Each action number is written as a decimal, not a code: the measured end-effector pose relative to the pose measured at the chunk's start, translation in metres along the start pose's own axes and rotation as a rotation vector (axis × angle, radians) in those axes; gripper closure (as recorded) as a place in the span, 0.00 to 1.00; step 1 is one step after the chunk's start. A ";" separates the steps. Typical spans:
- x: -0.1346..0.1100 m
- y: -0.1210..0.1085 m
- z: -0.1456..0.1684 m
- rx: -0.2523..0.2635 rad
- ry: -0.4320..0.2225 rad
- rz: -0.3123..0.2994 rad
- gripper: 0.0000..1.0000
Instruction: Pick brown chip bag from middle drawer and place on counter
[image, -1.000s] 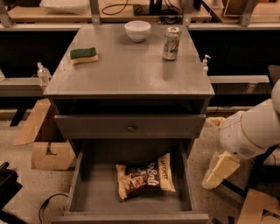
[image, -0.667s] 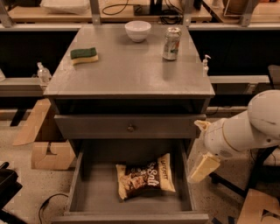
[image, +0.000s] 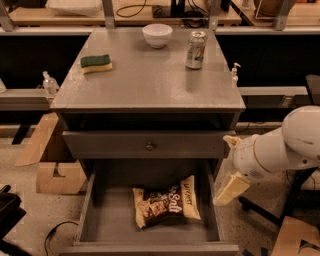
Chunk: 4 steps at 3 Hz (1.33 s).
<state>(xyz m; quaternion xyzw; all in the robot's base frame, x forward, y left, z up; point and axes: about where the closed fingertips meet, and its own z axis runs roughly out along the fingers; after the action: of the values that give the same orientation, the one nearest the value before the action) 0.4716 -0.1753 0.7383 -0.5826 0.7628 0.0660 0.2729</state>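
The brown chip bag (image: 167, 202) lies flat on the floor of the open middle drawer (image: 107, 222), right of its centre, with the white "Salt" lettering facing up. The counter (image: 150, 82) is the gray cabinet top above it. My gripper (image: 229, 190) hangs from the white arm (image: 280, 147) at the right. It is just outside the drawer's right wall, level with the bag and not touching it. It holds nothing that I can see.
On the counter stand a green-and-yellow sponge (image: 96, 63), a white bowl (image: 157, 35) and a soda can (image: 195, 50). The upper drawer front with its knob (image: 149, 146) is shut. Cardboard boxes (image: 55, 175) lie on the floor at the left.
The arm and gripper have moved left, from well right of the cabinet to beside the open drawer's right wall. The bag has not moved.
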 end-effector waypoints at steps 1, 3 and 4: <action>0.004 0.001 0.054 -0.044 -0.023 0.006 0.00; 0.030 0.004 0.172 -0.088 -0.051 -0.054 0.00; 0.044 0.011 0.212 -0.098 -0.067 -0.073 0.00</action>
<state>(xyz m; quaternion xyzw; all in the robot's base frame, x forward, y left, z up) 0.5258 -0.1204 0.5355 -0.6200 0.7274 0.1128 0.2716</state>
